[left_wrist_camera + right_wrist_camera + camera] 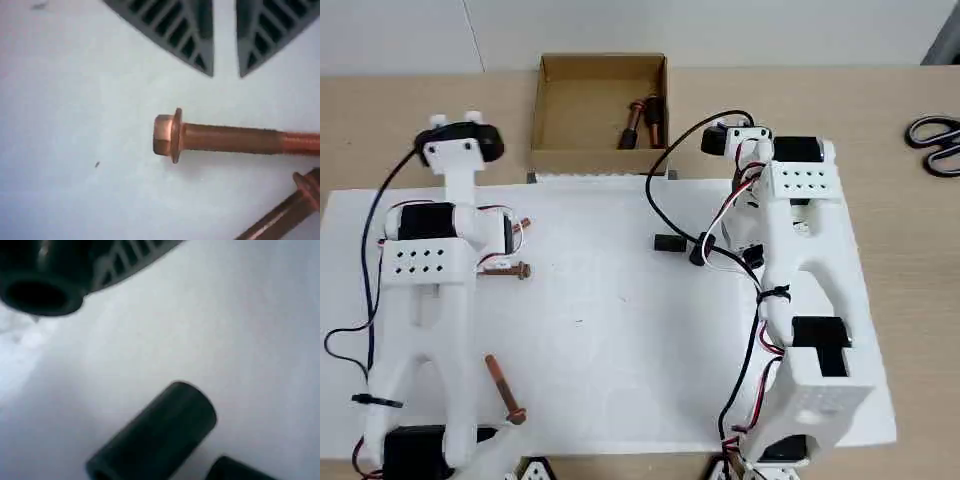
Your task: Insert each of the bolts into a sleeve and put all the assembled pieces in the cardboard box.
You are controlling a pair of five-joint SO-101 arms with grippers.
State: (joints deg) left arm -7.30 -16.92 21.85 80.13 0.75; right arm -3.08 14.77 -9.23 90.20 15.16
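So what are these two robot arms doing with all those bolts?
They are putting copper bolts into black sleeves for the cardboard box, where some pieces already lie. The left tool hangs open just above a bolt on the white sheet. The right arm is down among the sleeves: one sleeve is right up at it, gripped or not I can't tell, and a second sleeve lies on the sheet. A spare bolt waits near the left arm's base.

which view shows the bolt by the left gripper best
Left wrist view: the bolt lies close, hex head and flange plain, by the open left gripper. The high view shows bolt ends beside that arm, which one unclear; the right wrist view looks at sleeves.
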